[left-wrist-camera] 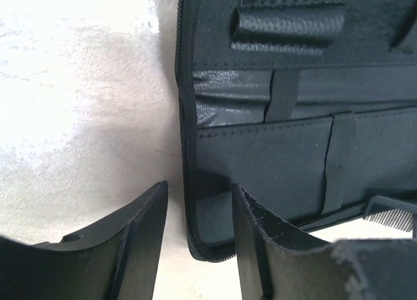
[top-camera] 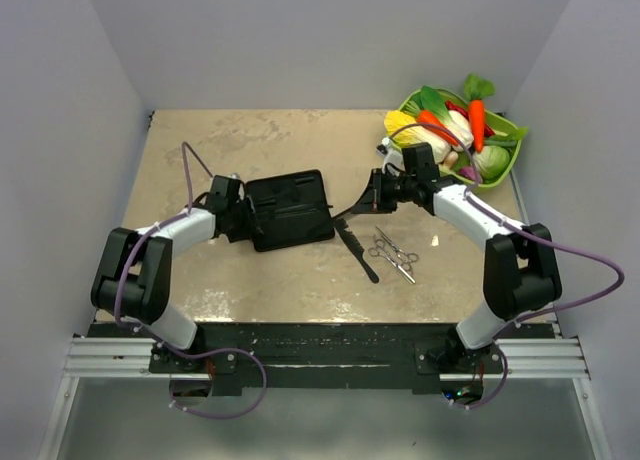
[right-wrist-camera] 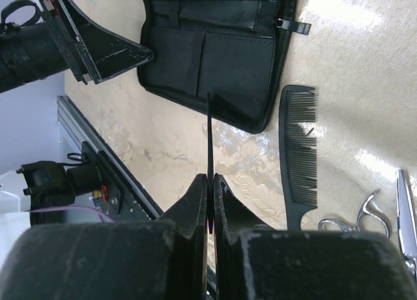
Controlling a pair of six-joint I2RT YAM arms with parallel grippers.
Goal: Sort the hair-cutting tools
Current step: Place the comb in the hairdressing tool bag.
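Observation:
My right gripper (top-camera: 372, 193) (right-wrist-camera: 210, 177) is shut on a slim black comb (right-wrist-camera: 209, 134), seen edge-on, and holds it above the table just right of the open black case (top-camera: 290, 210) (right-wrist-camera: 215, 45). A second black comb (top-camera: 357, 250) (right-wrist-camera: 297, 150) lies flat on the table beside the case. Two silver scissors (top-camera: 395, 252) (right-wrist-camera: 365, 215) lie right of it. My left gripper (top-camera: 243, 217) (left-wrist-camera: 199, 186) is open at the case's left edge (left-wrist-camera: 273, 150), one finger outside it on the table side and one over its corner.
A green basket (top-camera: 512, 158) of toy vegetables stands at the back right corner. Grey walls close in the table on three sides. The black base rail runs along the near edge.

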